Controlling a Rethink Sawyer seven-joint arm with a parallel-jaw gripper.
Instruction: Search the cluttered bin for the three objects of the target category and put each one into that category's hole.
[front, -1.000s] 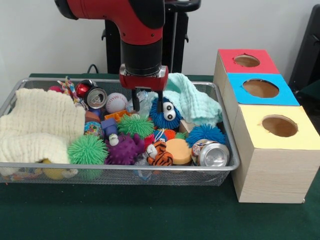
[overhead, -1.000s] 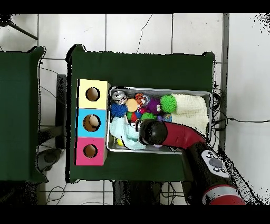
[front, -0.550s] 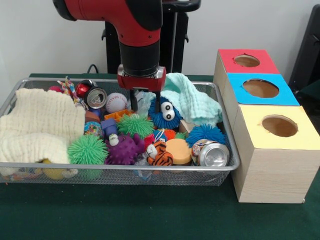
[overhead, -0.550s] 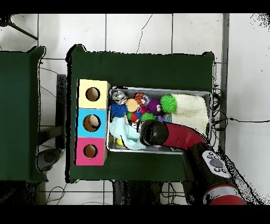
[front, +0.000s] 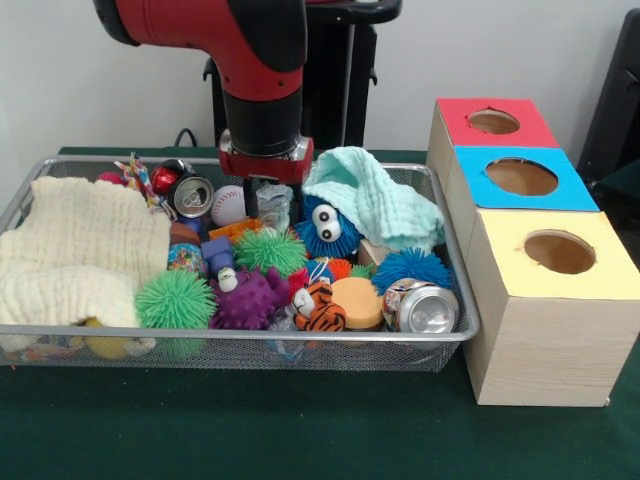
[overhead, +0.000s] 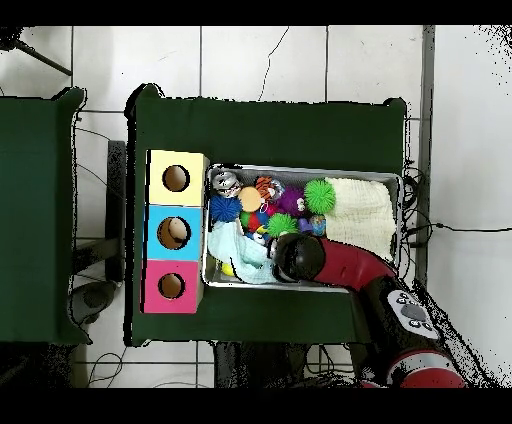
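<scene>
Front view is showing the red arm (front: 215, 25) reaching down into the wire bin (front: 455, 300) on the green counter (front: 300, 430), its hand (front: 262, 200) sitting low at the bin's back wall, between the baseball (front: 231, 204) and the googly-eyed blue toy (front: 322, 228). The hand is spread and is not gripping anything; its lower end is disappearing among crumpled clear plastic (front: 274, 203) and the clutter around it. The mint cloth (front: 375, 200) is draping over the bin's back corner nearest the boxes, and the cream cloth (front: 80, 255) is covering the opposite end. Between them are lying spiky balls in green (front: 176, 297), purple (front: 248, 297) and blue (front: 412, 268), a tiger toy (front: 318, 310), an orange disc (front: 358, 301) and two cans, one by the front rim (front: 422, 307) and one at the back (front: 190, 194). Beside the bin are standing the red box (front: 490, 125), blue box (front: 520, 180) and yellow box (front: 556, 262), each with a round hole on top. Overhead view is placing the arm (overhead: 345, 268) over the bin's robot-side edge, covering whatever is under it. I am judging this to be the searching step, with the hand probing the pile. Which category is wanted is not showing, so I cannot name the targets. Next, it looks to need a firm hold on one piece, a lift clear of the mesh wall, and a carry across to the matching hole.
</scene>
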